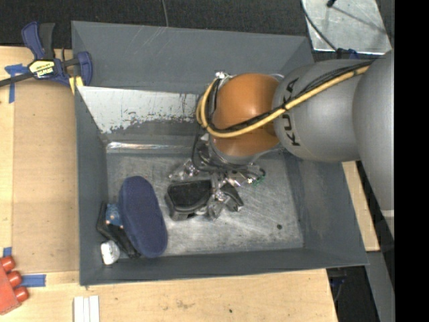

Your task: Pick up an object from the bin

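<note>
Closest to the lens is the robot itself: the orange cover [241, 113] on the wrist of the grey arm [328, 113], which comes in from the right and hangs over the middle of the bin [221, 265].

Reading the bin floor from the left, a small white piece [109, 251] lies in the front left corner. It touches a flat black item [107, 228] that is partly tucked under a dark blue oval pouch [142, 215] (soft-looking, something like a glasses case). These three are bunched together, well apart from the arm.

Near the middle of the floor lies a black shiny object [188, 195], low and roundish, with some bright metal bits about it that I cannot sort out. Just to its right, under the orange cover, is the hand [220, 192], down near the floor and seemingly touching that object. How far open the hand is I cannot tell, since the wrist hides much of it, and nothing can be seen gripped in it.

As I judge it, the step in hand is the closing on the black shiny object, with the lift not yet begun. The next move calls for a firm grip and a straight rise clear of the bin walls. A smooth surface may slip, so the hold should be sure before lifting.
</note>
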Controlling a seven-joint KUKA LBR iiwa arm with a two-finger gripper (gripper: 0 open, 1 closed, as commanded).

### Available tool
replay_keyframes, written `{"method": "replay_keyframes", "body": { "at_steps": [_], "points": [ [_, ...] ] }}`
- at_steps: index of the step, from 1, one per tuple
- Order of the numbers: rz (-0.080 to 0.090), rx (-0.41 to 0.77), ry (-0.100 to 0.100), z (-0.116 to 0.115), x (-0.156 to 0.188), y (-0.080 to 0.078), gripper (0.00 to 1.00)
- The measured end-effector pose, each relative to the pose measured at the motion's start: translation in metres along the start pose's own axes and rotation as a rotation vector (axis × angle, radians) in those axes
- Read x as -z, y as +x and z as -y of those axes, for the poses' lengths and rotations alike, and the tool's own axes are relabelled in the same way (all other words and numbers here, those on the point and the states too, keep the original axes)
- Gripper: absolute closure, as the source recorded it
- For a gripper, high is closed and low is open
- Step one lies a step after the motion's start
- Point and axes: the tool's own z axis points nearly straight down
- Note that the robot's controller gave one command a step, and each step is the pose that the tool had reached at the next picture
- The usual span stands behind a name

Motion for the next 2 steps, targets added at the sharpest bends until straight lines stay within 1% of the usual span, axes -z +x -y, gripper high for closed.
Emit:
{"method": "replay_keyframes", "body": {
  "at_steps": [1,2],
  "points": [
    [0.002,0.004,0.006,0.001,0.001,0.0,1.0],
    [0.012,0.3,0.014,-0.012,0.124,0.023,1.0]
  ]
}}
